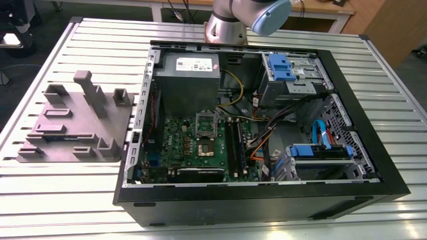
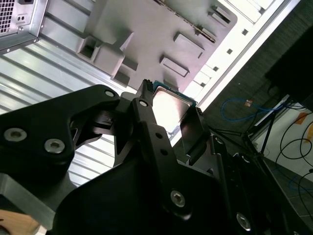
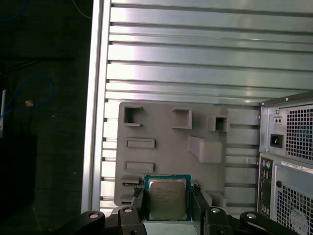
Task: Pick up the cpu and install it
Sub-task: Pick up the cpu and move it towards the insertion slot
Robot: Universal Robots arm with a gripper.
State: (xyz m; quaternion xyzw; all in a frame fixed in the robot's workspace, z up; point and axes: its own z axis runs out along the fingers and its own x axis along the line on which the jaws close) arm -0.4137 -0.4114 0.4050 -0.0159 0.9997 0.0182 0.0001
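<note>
The cpu is a flat square chip with a silver-grey top and a thin green edge, and my gripper is shut on it, with a black finger against each side. In the second wrist view the cpu is held flat between the fingers of the gripper. It hangs in the air above the grey fixture plate. In the exterior view the green motherboard lies inside the open computer case, with its socket near the middle.
The grey fixture plate with raised blocks lies on the slatted metal table, at the exterior view's left of the case. The case holds a grey power supply, blue drive brackets and loose cables. The arm's base stands behind the case.
</note>
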